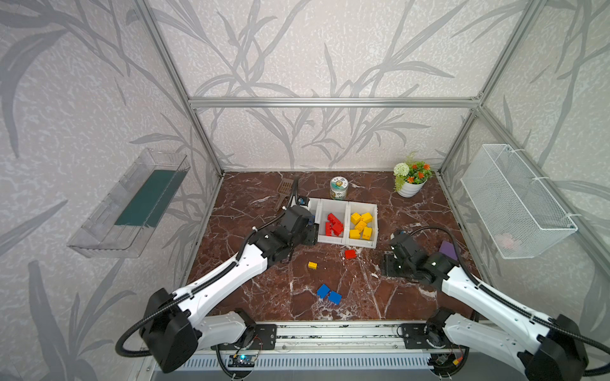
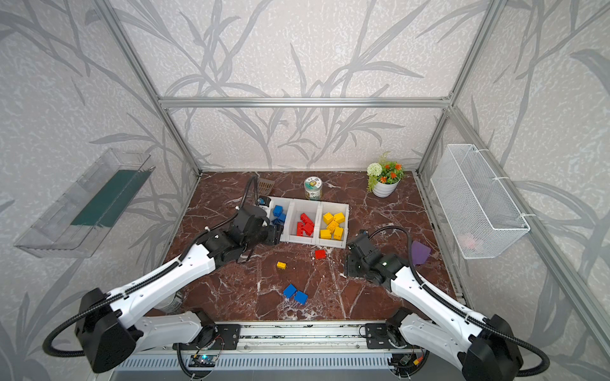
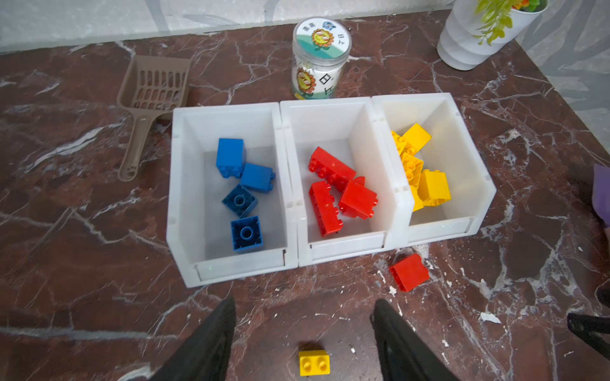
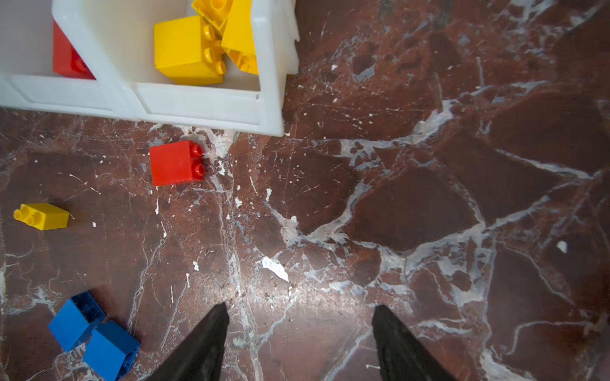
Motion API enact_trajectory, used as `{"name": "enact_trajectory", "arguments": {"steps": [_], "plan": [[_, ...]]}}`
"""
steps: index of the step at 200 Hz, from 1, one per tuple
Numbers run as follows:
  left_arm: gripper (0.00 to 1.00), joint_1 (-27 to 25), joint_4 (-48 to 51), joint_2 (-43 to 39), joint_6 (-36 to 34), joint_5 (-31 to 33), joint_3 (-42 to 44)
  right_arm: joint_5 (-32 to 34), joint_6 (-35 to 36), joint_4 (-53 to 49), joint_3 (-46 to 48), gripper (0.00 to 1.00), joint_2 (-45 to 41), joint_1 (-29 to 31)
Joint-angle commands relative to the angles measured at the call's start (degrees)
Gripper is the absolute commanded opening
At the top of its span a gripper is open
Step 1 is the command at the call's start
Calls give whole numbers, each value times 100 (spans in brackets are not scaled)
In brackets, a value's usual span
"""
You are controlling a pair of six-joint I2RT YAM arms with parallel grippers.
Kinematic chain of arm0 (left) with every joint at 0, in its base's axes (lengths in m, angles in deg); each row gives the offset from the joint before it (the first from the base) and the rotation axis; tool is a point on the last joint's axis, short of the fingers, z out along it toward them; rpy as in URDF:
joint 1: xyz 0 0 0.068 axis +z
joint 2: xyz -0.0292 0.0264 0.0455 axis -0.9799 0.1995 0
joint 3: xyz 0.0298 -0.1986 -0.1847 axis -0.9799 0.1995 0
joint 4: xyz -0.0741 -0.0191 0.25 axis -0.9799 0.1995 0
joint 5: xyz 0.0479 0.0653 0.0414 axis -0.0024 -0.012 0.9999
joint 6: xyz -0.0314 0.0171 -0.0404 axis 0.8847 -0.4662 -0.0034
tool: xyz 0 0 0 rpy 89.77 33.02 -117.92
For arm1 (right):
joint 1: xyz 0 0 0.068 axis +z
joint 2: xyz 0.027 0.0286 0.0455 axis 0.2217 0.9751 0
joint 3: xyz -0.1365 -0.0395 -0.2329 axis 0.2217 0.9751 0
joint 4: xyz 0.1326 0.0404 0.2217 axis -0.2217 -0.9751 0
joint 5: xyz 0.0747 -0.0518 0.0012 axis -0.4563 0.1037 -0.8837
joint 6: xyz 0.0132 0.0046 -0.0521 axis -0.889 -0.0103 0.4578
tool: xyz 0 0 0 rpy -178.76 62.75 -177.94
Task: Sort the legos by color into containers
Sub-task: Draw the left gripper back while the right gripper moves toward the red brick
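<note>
Legos lying loose on the marble table (image 1: 363, 297), nearest first: two loose blue bricks (image 1: 329, 294) touching each other, one small loose yellow brick (image 1: 312, 265), and one loose red brick (image 1: 350, 254) just in front of the containers (image 3: 227, 107). Blue bin (image 3: 173, 198) holding four blue, red bin (image 3: 346, 250) holding reds only, yellow bin (image 3: 439, 227) holding yellows only. Left gripper (image 3: 305, 301) hovering at the blue bin's near end, fingers spread, empty. Right gripper (image 4: 301, 306) hanging over bare table beside the yellow bin, fingers spread, empty.

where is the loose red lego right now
In both top views the loose red lego lies just in front of the yellow bin, at its near left corner; the small yellow lego is to its left.
</note>
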Motion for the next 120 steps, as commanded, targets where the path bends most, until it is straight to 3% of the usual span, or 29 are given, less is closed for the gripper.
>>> {"name": "enact_trajectory", "arguments": {"steps": [1, 42, 79, 120], "plan": [[69, 106, -127, -364, 275, 200, 399, 61, 68, 499, -440, 71, 549, 253], [70, 278, -65, -793, 441, 129, 801, 455, 436, 997, -901, 72, 1803, 815], [70, 294, 130, -1059, 433, 167, 916, 639, 302, 1899, -976, 72, 2531, 964], [71, 305, 160, -1321, 402, 202, 1020, 1068, 364, 2111, -1247, 71, 3132, 1080]]}}
